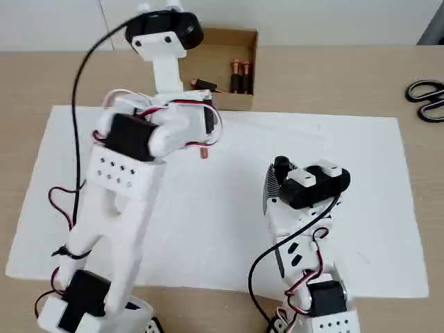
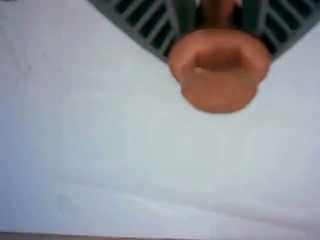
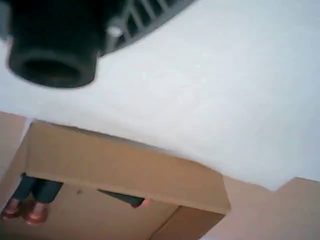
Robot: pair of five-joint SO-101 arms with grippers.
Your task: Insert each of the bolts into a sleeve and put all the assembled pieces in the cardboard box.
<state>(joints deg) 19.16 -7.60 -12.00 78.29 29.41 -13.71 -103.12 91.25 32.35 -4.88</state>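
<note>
We see a copper-orange plastic bolt (image 2: 218, 70) against grey slatted fingers (image 2: 135, 22), a matte black cylindrical sleeve (image 3: 52, 55), a plain brown cardboard box (image 1: 236, 101) holding orange-and-black assembled pieces (image 1: 241, 76), a white foam sheet (image 1: 361, 180), a tan wooden table (image 1: 333, 76) and black-handled scissors (image 1: 424, 98) at far right.

Sheet (image 1: 229, 208) lies on desk (image 1: 347, 76). Box (image 1: 232, 103) stands on desk behind sheet, at its far edge, left of centre. In box, two pieces (image 1: 241, 76) lie side by side by the right wall, with a third piece (image 1: 201, 84) to their left. Scissors (image 1: 427, 97) lie on desk at far right, off sheet. Left end effector (image 1: 205, 144) grips bolt (image 1: 205, 151) above sheet, just before box. Right end effector (image 1: 276, 177) grips sleeve (image 1: 281, 165) above sheet, right of bolt and nearer, apart from it.
</note>
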